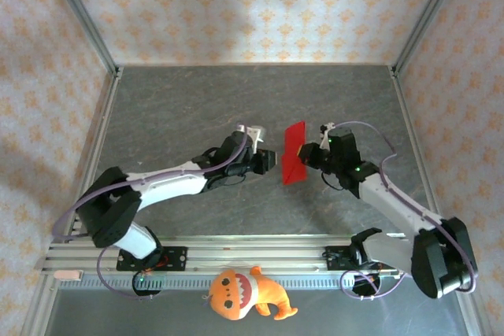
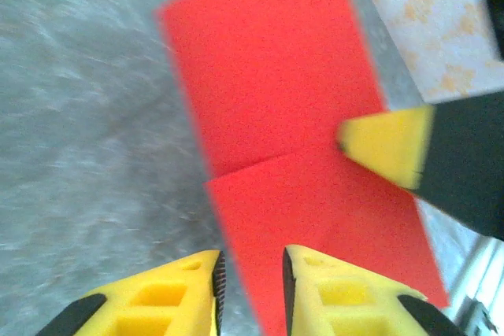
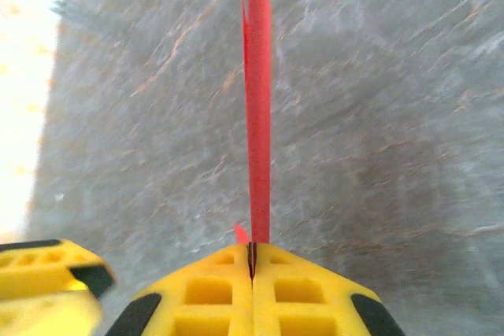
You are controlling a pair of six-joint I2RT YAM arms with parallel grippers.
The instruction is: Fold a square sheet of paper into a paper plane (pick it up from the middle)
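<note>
Above the grey table (image 1: pixel 197 100), creased red paper (image 1: pixel 294 153) hangs edgewise, right tool (image 3: pixel 252 261) clamping it, left tool (image 2: pixel 250 281) parted.

We find the square sheet of paper (image 1: pixel 294 153) over the middle of the table (image 1: pixel 197 108), between the two tools. The left tool (image 1: pixel 272 160) sits just left of it, and the right tool (image 1: pixel 309 152) touches its right side. The plush toy (image 1: pixel 244 293) lies at the near edge, before the rail (image 1: pixel 260 256).
</note>
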